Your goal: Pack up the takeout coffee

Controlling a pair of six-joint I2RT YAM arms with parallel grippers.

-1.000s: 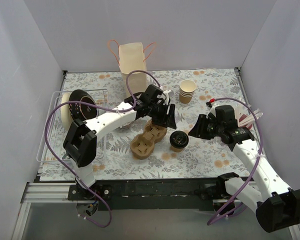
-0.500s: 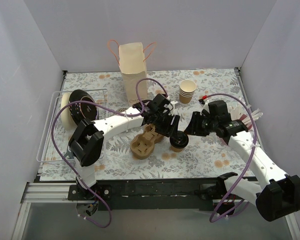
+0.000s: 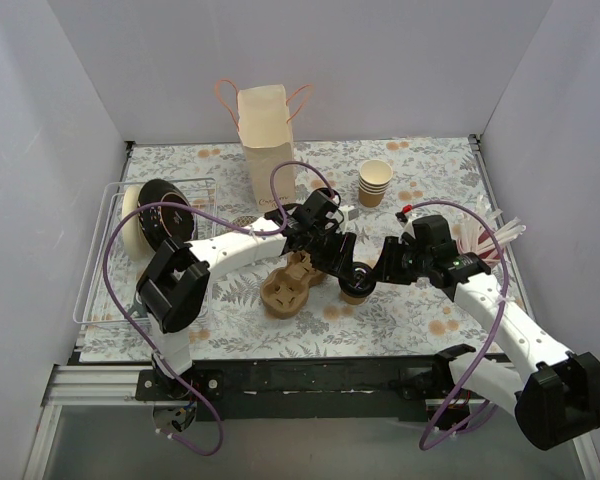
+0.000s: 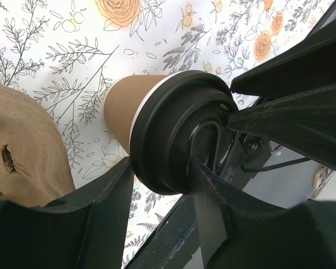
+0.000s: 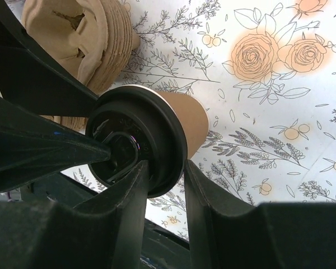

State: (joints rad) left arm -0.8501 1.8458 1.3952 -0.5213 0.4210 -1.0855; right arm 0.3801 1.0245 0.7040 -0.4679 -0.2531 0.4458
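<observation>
The takeout coffee (image 3: pixel 357 283), a tan paper cup with a black lid, stands on the floral table just right of the brown pulp carrier (image 3: pixel 292 283). My left gripper (image 3: pixel 346 264) reaches it from the far left and my right gripper (image 3: pixel 376 272) from the right. In the left wrist view the lid (image 4: pixel 179 140) sits between the fingers of the left gripper (image 4: pixel 162 168), one finger outside the rim and one across the lid top. The right gripper (image 5: pixel 165 168) pinches the opposite rim of the lid (image 5: pixel 135 147) the same way. The cup stands upright on the table.
A cream paper bag (image 3: pixel 265 140) with handles stands at the back centre. A stack of lidless cups (image 3: pixel 374 183) is at the back right. A wire rack (image 3: pixel 105 250) with a black plate and a cream plate stands at the left. Straws (image 3: pixel 492 236) lie by the right wall.
The left gripper moved down onto the cup and narrowed its jaws. The right gripper slid left onto the cup's other side. The cup has not moved.
</observation>
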